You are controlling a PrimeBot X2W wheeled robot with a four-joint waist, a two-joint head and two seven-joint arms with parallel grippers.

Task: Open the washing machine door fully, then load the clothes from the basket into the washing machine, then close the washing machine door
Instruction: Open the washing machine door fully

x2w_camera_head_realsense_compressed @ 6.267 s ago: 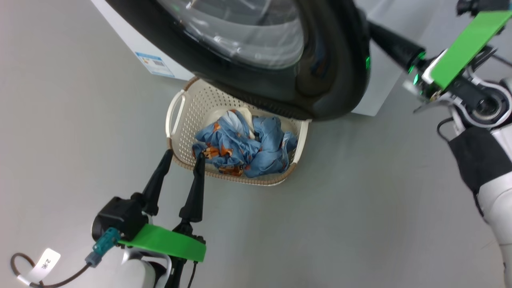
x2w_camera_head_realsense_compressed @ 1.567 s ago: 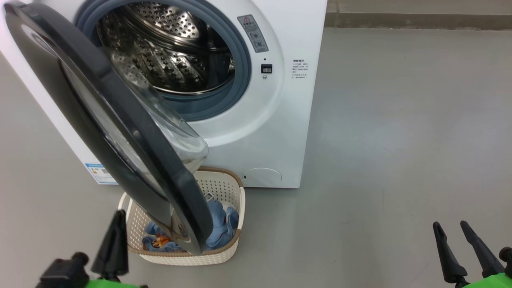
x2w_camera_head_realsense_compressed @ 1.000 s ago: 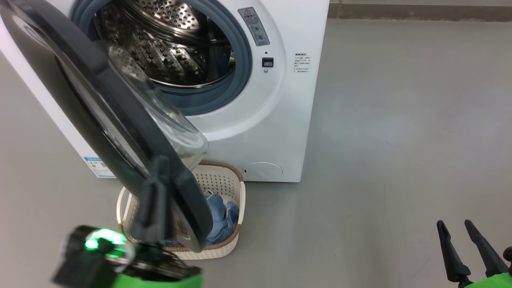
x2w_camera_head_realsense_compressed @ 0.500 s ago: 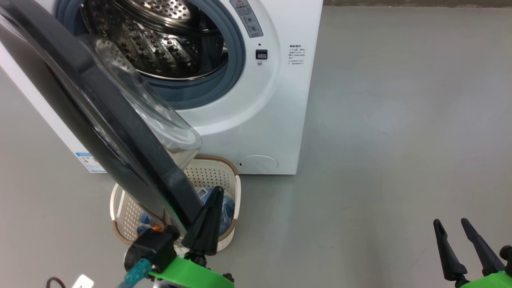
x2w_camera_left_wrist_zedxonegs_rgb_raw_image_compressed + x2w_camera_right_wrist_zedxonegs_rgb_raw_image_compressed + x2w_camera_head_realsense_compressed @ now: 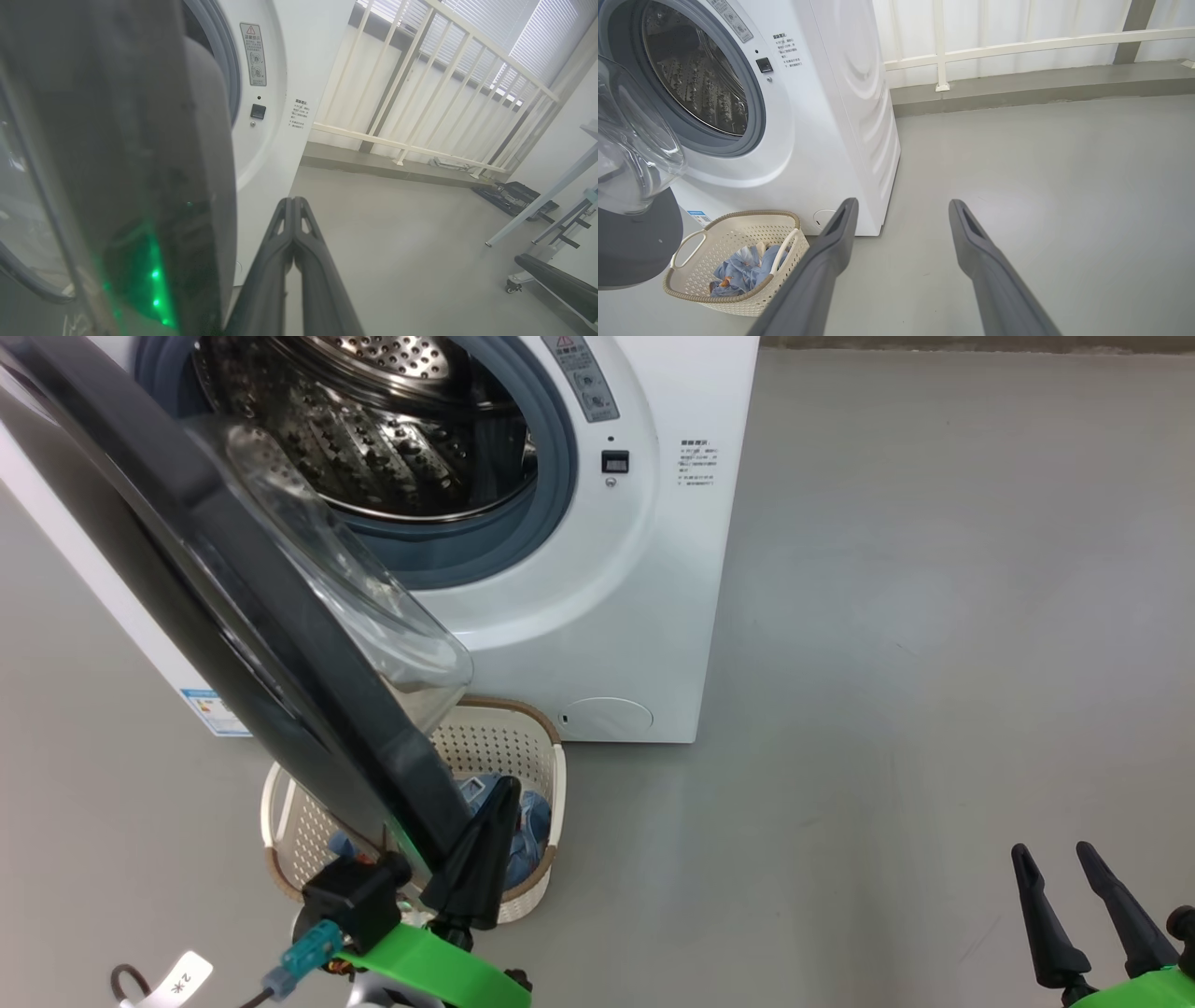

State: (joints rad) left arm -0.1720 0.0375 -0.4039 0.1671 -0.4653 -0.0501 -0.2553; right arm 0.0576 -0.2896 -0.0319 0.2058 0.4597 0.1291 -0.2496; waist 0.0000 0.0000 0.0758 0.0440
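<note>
The white washing machine (image 5: 644,569) stands at the top with its steel drum (image 5: 392,439) exposed. The washing machine door (image 5: 233,607) stands partly open, its black rim and glass bowl swung out over the basket (image 5: 509,714). The blue clothes (image 5: 527,821) lie in the basket, partly hidden by the door. My left gripper (image 5: 507,784) is shut on nothing, its tip just right of the door's lower free edge; in the left wrist view the gripper (image 5: 293,201) stands beside the door edge (image 5: 140,163). My right gripper (image 5: 1051,851) is open at the lower right, far from the machine.
A blue sticker (image 5: 217,711) marks the machine's lower left. A white railing (image 5: 420,93) runs behind the machine. Bare grey floor (image 5: 934,663) spreads to the right. A dark case (image 5: 514,196) and metal legs (image 5: 542,210) stand far right. The right wrist view shows the basket (image 5: 752,215) with the clothes (image 5: 742,275).
My left gripper has shut and swung from the basket's rim to just right of the door's lower edge. The head camera has shifted slightly. The right gripper has moved away from the door and opened.
</note>
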